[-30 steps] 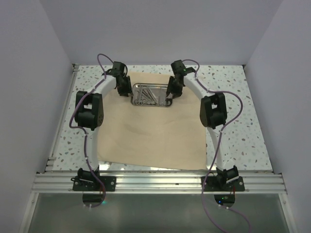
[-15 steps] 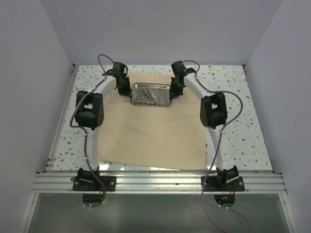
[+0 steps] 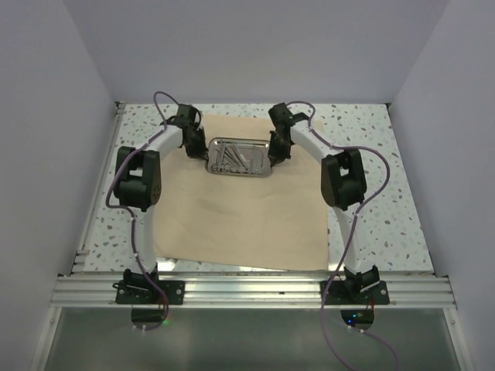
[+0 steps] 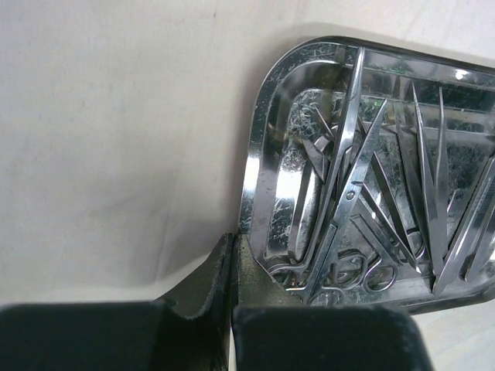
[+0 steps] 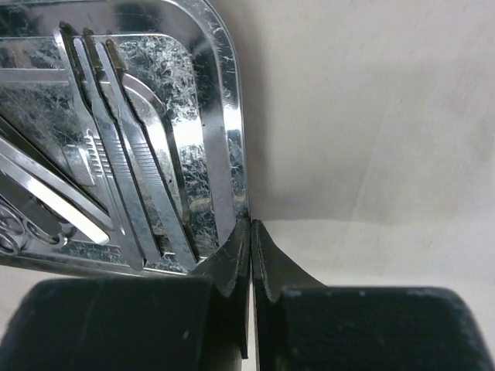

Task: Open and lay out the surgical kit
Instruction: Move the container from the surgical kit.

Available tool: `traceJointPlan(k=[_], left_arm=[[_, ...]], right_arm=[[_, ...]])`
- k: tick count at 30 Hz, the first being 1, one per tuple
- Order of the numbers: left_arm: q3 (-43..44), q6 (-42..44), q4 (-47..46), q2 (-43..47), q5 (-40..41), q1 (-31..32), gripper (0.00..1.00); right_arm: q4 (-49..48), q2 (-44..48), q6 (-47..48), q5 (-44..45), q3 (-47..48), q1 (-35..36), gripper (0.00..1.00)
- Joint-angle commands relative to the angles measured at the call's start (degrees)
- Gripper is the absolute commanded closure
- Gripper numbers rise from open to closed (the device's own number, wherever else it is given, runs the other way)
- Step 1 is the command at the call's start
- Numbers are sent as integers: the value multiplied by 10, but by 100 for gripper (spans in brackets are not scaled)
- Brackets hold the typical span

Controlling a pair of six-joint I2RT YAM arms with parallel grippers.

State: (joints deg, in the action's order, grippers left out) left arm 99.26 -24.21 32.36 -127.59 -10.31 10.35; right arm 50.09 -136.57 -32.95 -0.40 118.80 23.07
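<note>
My left gripper (image 4: 234, 249) is clamped on the rim of the steel tray (image 4: 256, 179) at the near corner of its left short end, and my right gripper (image 5: 251, 232) pinches the rim in the same way at the right short end. The tray's long axis runs left to right straight between my two wrists, neither arm nearer than the other. It is over the far part of the beige cloth wrap (image 3: 240, 224), which lies spread flat on the table; I cannot tell whether the tray rests on the cloth or hangs just above it. Inside it the instruments (image 4: 363, 178) lie heaped and crossing, scissors-like rings toward the near wall and slim tweezer-like blades at the right end. Whatever comes next, I judge both hands must move as one and level, or the pile slides.
</note>
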Motion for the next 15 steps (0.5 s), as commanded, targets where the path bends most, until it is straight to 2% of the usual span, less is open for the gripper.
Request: traceJointPlan(k=[1, 8, 15], left_arm=[[-42, 4, 7, 62, -15, 8, 100], [-130, 6, -8, 127, -17, 13, 100], [-262, 2, -26, 232, -15, 19, 100]], right_arm=[[11, 72, -8, 3, -44, 20, 100], [-13, 144, -31, 15, -153, 48, 100], [-27, 227, -52, 16, -275, 80, 100]])
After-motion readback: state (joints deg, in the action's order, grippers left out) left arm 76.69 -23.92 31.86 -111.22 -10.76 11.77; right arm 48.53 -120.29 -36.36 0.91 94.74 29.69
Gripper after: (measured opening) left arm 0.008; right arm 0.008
